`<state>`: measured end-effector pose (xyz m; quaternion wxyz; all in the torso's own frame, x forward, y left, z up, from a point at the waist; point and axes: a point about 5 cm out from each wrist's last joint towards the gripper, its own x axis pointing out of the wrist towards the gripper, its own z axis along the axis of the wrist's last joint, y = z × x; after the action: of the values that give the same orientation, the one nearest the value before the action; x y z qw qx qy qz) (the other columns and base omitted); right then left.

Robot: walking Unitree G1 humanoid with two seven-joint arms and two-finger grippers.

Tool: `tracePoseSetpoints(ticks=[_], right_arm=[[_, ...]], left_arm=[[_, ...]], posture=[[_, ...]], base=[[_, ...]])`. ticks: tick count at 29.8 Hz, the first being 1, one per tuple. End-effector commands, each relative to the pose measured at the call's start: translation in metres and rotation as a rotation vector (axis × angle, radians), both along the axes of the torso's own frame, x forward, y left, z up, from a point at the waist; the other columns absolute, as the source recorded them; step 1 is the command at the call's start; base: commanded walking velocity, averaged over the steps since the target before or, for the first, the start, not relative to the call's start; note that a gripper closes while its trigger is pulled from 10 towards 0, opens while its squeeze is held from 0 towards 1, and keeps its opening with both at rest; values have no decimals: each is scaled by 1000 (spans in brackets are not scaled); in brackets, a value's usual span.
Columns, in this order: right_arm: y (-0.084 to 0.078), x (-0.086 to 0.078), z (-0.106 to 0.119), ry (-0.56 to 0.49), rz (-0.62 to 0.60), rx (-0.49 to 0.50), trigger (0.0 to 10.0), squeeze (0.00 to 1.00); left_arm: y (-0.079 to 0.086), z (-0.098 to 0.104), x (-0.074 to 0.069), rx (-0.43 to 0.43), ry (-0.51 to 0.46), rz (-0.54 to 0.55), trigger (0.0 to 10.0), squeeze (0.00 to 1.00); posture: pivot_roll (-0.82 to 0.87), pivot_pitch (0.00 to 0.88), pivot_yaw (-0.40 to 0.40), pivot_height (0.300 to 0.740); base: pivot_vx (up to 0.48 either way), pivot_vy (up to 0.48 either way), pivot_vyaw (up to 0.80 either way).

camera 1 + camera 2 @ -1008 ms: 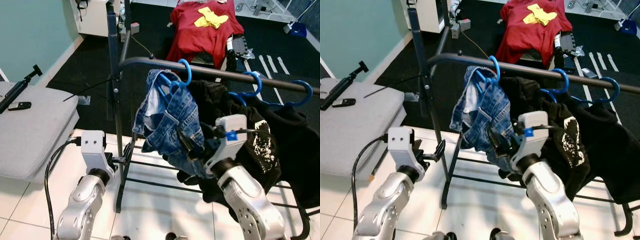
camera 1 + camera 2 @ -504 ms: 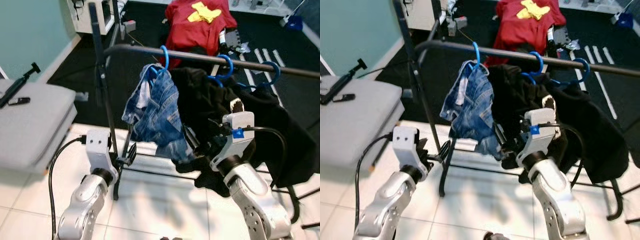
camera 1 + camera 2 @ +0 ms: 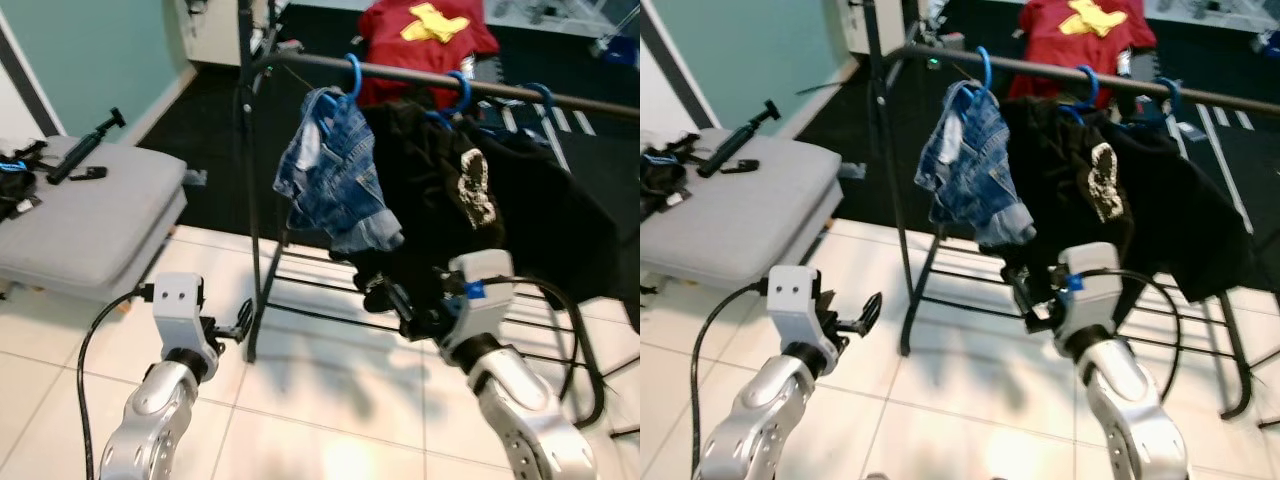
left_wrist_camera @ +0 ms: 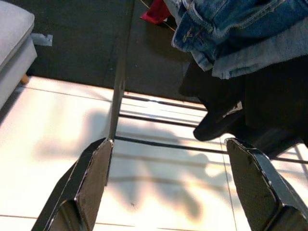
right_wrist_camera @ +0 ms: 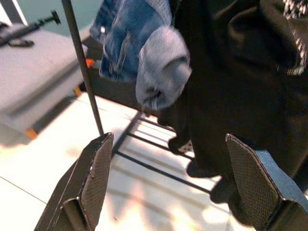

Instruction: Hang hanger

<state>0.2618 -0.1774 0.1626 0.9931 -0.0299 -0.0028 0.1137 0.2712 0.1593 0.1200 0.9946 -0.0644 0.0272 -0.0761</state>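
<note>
We see the blue plastic hanger with faded denim shorts hooked on the dark metal rail. Our left gripper and right gripper hang below, both released, holding nothing.

The 2 head views looked forward and down from above at a clothes rack on pale tiles, both arms in the foreground; the right eye sat slightly aside, sharing nearly the whole scene. Each wrist camera looked along its own 2 black fingers from low and near, facing the rack's lower bars. Both caught the hanging denim and black garment.
</note>
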Motion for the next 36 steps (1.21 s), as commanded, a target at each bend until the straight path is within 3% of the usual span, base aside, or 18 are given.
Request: tracePoseSetpoints(ticks=[1,7,9,11,14,17,22,28,36], right_arm=[[-8,-3,-18,52,-31,-1,10000,0],[-20,-6,-31,89,-79,-6,10000,0],[-39,-16,-61,182,-153,-20,10000,0],[-39,-16,-61,182,-153,-20,10000,0],[-56,-36,-92,293,-229,-23,10000,0],[-59,-42,-96,306,-239,-16,10000,0],[-60,-48,-99,311,-255,-56,10000,0],[-55,-50,-91,280,-237,-32,10000,0],[-39,-44,-85,238,-196,-20,10000,0]], left_arm=[[16,-19,-6,45,72,52,10000,0],[22,-27,-8,63,96,74,10000,0],[36,-45,-16,86,147,120,10000,0],[36,-45,-16,86,147,120,10000,0],[50,-67,-32,115,209,179,10000,0],[52,-72,-37,134,221,195,10000,0],[52,-71,-40,123,211,214,10000,0],[50,-61,-43,100,166,222,10000,0],[47,-56,-41,83,125,219,10000,0]], posture=[[-7,191,-67,740],[-5,191,-64,740],[0,191,-58,740],[0,191,-58,740],[9,194,-56,740],[9,193,-57,740],[10,192,-56,740],[20,191,-57,740],[25,190,-61,740]], base=[[-330,0,0],[-328,0,0],[-317,0,0],[-311,0,0],[0,0,0],[0,0,0],[0,0,0],[0,0,0],[0,0,0]])
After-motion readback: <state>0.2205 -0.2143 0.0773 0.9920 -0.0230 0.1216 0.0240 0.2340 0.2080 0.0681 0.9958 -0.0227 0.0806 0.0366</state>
